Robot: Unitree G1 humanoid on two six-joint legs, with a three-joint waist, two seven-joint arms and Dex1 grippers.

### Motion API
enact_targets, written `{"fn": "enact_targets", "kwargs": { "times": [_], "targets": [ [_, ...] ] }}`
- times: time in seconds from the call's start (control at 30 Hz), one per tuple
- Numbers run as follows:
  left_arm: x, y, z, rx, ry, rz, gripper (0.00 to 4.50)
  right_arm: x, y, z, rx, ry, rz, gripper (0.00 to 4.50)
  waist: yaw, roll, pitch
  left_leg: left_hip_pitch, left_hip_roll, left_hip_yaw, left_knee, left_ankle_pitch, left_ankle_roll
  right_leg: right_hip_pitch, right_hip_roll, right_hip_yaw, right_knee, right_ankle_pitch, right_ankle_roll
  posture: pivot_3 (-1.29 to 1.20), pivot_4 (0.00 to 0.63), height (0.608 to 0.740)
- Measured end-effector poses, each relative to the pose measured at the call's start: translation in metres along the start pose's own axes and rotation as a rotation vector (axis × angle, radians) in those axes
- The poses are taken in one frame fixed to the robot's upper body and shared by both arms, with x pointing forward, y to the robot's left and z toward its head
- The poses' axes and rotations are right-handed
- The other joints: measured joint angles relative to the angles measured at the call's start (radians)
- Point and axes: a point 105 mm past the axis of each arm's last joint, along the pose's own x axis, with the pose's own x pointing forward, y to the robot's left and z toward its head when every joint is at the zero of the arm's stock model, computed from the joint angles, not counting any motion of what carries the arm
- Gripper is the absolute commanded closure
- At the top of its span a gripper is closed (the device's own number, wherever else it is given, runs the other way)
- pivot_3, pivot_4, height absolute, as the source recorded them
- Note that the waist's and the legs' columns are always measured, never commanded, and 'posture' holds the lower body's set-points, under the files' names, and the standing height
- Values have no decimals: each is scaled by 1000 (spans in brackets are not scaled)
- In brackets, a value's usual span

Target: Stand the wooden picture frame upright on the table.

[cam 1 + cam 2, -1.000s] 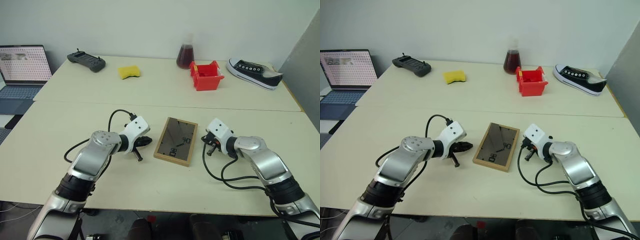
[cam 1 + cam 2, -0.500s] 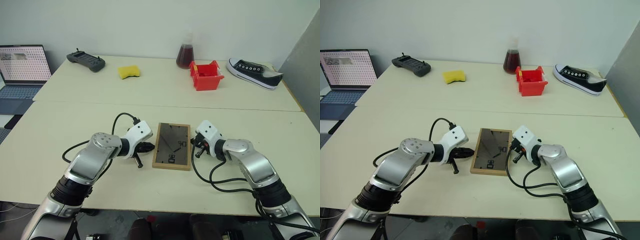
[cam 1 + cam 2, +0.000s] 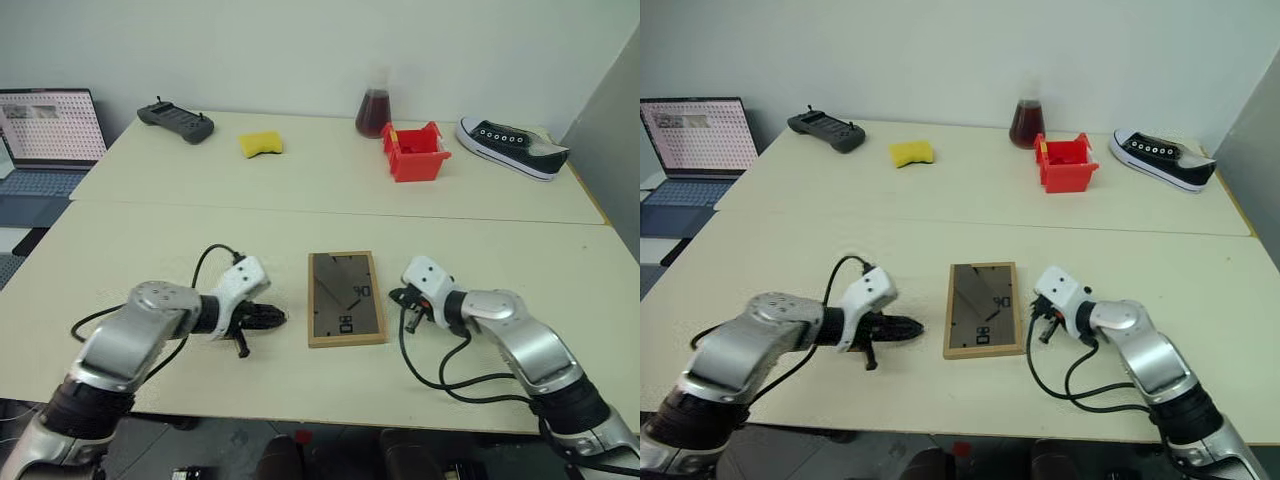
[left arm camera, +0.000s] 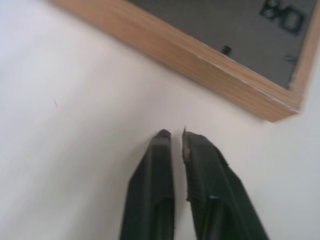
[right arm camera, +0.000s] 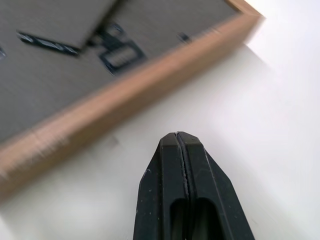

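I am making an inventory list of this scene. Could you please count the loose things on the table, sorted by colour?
Black or dark: 1, the controller
Yellow: 1, the sponge
Red: 1, the bin
Dark brown liquid: 1, the flask
Black and white: 1, the shoe
Light wood: 1, the picture frame, lying flat
Total: 6

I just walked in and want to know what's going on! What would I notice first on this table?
Right in the middle, a wooden picture frame lies flat, dark back up, on the pale table. The left gripper and the right gripper sit on either side of it, neither touching it. At the far edge, a bright red bin stands between a flask of dark liquid and a black sneaker.
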Motion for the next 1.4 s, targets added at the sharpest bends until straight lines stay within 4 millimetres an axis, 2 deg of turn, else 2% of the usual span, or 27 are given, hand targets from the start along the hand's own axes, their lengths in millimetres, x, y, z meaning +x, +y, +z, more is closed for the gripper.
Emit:
{"fn": "enact_targets", "kwargs": {
  "times": [0.13, 0.2, 0.33, 0.5, 0.7, 0.97, 1.13, 1.23, 1.37, 1.4],
  "targets": [
    [-13, -10, 12, -369, -113, -174, 2400, 2, -7, -3, -6, -17, 11, 4500, -3, 0, 0, 0, 0, -1, 0, 0, 0, 0, 1, -1, 0, 0, 0, 0, 150, 740],
    [-20, -10, 10, -565, -120, -242, 1914, 4, -12, -2, -11, -22, 6, 4500, -10, 0, 0, 1, 0, -1, 0, 0, 0, 0, 1, 0, 1, 0, 0, 0, 150, 740],
    [-18, -4, -1, -746, -114, -268, 1040, 10, -11, 1, -8, -49, 7, 4500, -18, 0, 0, 1, 1, -1, 0, 0, 0, 0, 1, 0, 1, 0, 0, 0, 150, 740],
    [0, -9, -6, -805, -111, -301, 67, 17, -5, 6, -4, -68, 8, 4500, -23, 0, 0, 2, 1, -1, 0, 0, 0, 0, 1, 0, 4, 0, 0, 0, 150, 740],
    [21, -14, 1, -821, -176, -333, 67, 29, 18, 15, 10, -101, 53, 4500, -20, 0, -2, 2, 0, -1, 0, 0, -1, 1, 0, 1, 4, 0, 0, 0, 150, 740],
    [44, -25, 5, -823, -230, -340, 67, 45, 35, 24, 63, -118, 47, 4500, -1, 4, -13, 8, -1, -1, 0, 0, -1, 11, -1, -1, -1, 0, 0, 0, 150, 740],
    [47, -38, 4, -824, -215, -385, 67, 47, 35, 25, 72, -110, 32, 4500, 1, 4, -13, 7, -1, -2, 0, 0, -1, 11, -2, -2, -3, 0, 0, 0, 150, 740],
    [46, -39, 2, -824, -206, -385, 551, 46, 32, 23, 75, -103, 23, 4500, 0, 4, -13, 7, -1, -2, 0, 0, -1, 11, -2, -2, -3, 0, 0, 0, 150, 740],
    [45, -39, -5, -831, -183, -360, 1524, 45, 30, 23, 80, -99, 9, 4500, -2, 4, -13, 8, -1, -3, -1, 0, -1, 11, -2, -2, -3, 0, 0, 0, 150, 740],
    [46, -38, -5, -831, -183, -353, 1644, 45, 29, 22, 82, -99, 4, 4500, -2, 4, -13, 7, -1, -3, -1, 0, -1, 11, -2, -3, -3, 0, 0, 0, 150, 740]
  ]
}}
